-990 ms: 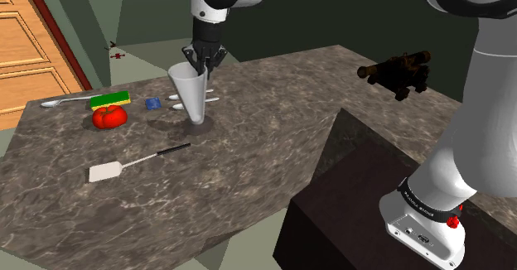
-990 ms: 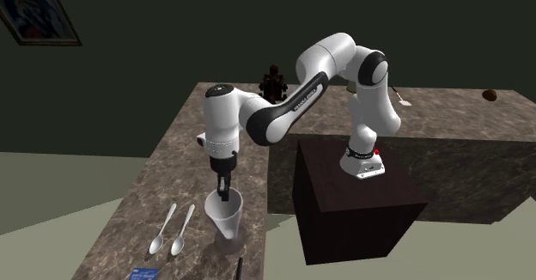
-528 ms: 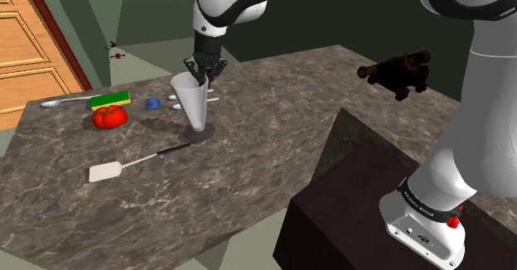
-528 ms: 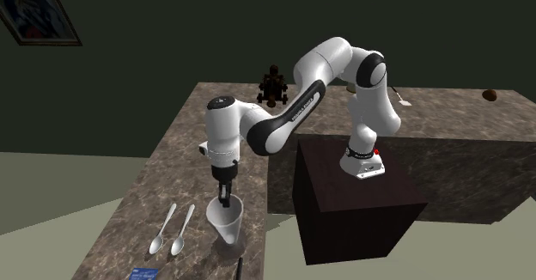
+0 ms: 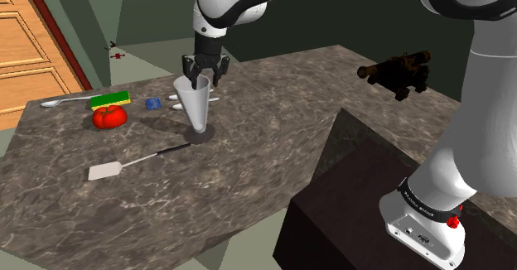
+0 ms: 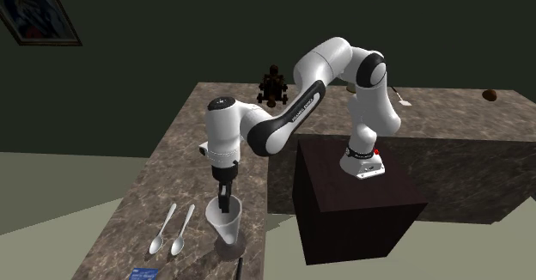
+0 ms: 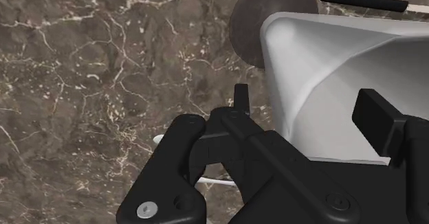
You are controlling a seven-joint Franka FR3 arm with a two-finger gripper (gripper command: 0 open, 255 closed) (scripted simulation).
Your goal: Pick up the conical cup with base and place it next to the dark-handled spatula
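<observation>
Fingers (image 7: 375,116) stand apart across one wall of the cup (image 7: 323,71) - one outside it, one inside the mouth - and neither presses on it. The gripper (image 5: 201,71) hangs at the rim, pointing down. The pale cup stands upright on its dark round base on the marbled counter (image 5: 248,169), with the black handle tip of the spatula (image 5: 137,161) just beside that base - the blade lies further toward the shoulder view's left. A tomato (image 5: 108,117) and a sponge (image 5: 110,99) sit beyond, two spoons (image 6: 163,231) near the cup.
</observation>
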